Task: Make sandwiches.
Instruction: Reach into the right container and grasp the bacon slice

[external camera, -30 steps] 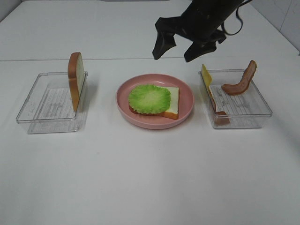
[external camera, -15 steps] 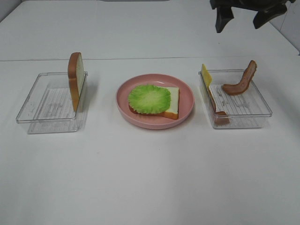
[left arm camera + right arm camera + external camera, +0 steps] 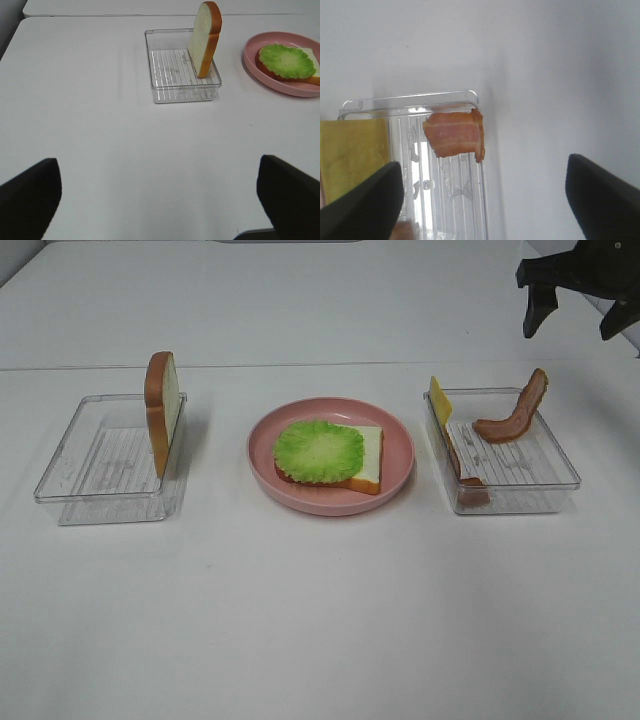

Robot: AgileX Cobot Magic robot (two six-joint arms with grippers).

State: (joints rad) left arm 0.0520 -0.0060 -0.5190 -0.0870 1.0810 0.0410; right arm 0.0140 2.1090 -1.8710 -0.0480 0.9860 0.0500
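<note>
The right fingers [image 3: 535,312] hang spread and empty over the desk [image 3: 320,620], beyond the right tray [image 3: 560,475] of bacon [image 3: 515,412] and cheese [image 3: 439,398]. The left fingers [image 3: 30,197] gape, holding nothing. A lettuce leaf [image 3: 318,450] tops a bread slice [image 3: 370,462] on the pink plate [image 3: 400,440]; a second slice [image 3: 160,405] stands in the left tray [image 3: 70,460].

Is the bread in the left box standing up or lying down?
Standing up: the brown-crusted white bread slice rests on edge against a wall of the clear plastic box.
</note>
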